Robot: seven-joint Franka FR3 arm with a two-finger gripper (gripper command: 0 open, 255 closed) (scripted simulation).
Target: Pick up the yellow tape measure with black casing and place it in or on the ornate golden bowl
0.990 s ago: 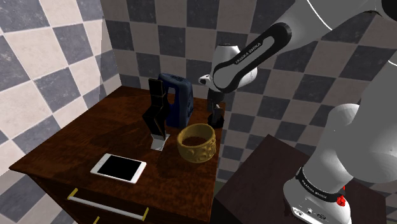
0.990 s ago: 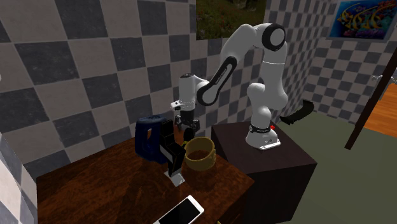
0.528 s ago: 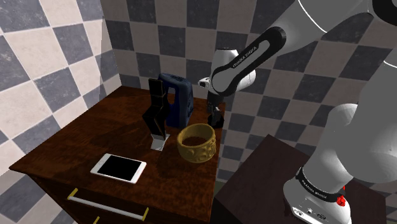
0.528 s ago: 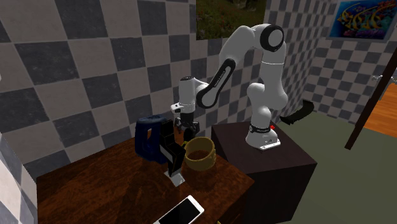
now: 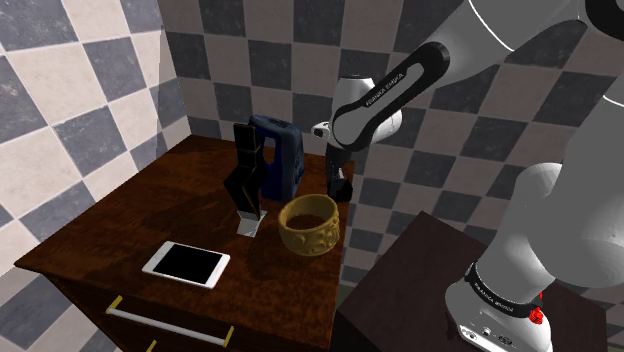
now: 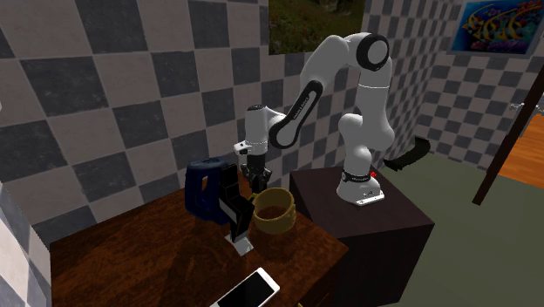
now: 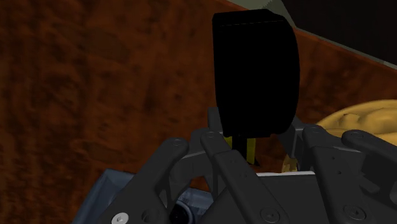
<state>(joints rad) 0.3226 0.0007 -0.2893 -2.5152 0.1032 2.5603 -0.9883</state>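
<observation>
The black two-finger tool [image 5: 340, 188] is down at the back corner of the dark brown wooden table [image 5: 130, 215]. It's just behind the ornate golden bowl [image 5: 310, 228] and close beside the tall dark blue object [image 5: 280, 155].

In the wrist view the tape measure [image 7: 254, 76] sits dead centre in front of the tool. It's a chunky black casing with a sliver of yellow showing on the side nearest the tool. The table's brown grain is behind it, and the bowl's gold rim is just off to one side.

Honestly it's black on black there, so I can't tell whether the tool is clamped on the casing or just parked around it. I also can't tell if the casing rests on the table or is a touch off it.

My read: this is the grasp step, and the carry to the bowl hasn't started.

What the next move needs, I'd say:
- a firm squeeze on the casing's flat sides
- a straight lift high enough to clear the bowl's rim
- a short hop over the bowl, since it's right there, then lower and let go

The blue object and the angular black stand [image 5: 247, 185] are close by, so the lift should go up first, not sideways. That smooth casing looks like it could slip if the grip is shallow.
</observation>
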